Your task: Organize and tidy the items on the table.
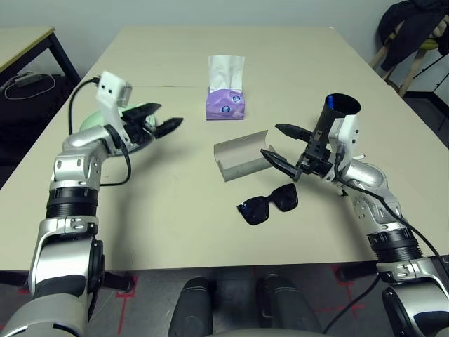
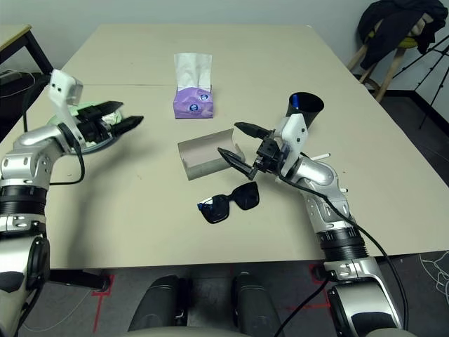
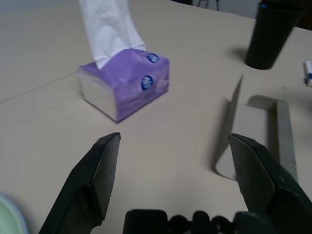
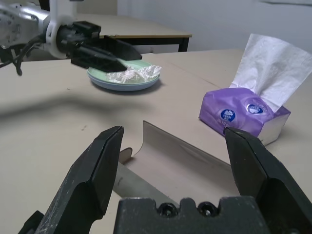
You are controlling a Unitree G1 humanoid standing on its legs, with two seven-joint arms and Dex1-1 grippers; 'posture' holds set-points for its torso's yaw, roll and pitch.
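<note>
Think of the counter (image 1: 175, 232) as a clock, with the grey case (image 1: 242, 165) in the middle and twelve o'clock on the side far from the robot. The case is open and empty. The black sunglasses (image 1: 268, 204) lie near it at five o'clock. At twelve o'clock sits a purple pack (image 1: 225, 105) with a white tissue sticking up. The black cup (image 2: 304, 109) stands upright at two o'clock, with something blue inside. A white pen (image 2: 320, 156) lies at three o'clock, partly behind the right arm.

At ten o'clock, the green plate (image 4: 100, 74) sits on the blue plate (image 4: 122, 87), and a crumpled tissue (image 4: 136, 74) rests on top. The left tool (image 1: 170, 114) is up in the air by the plates, its two black fingers spread wide with nothing between them. The right tool (image 1: 271, 139) is by the case, at its three o'clock side. Its fingers are spread wide too, and it holds nothing.
</note>
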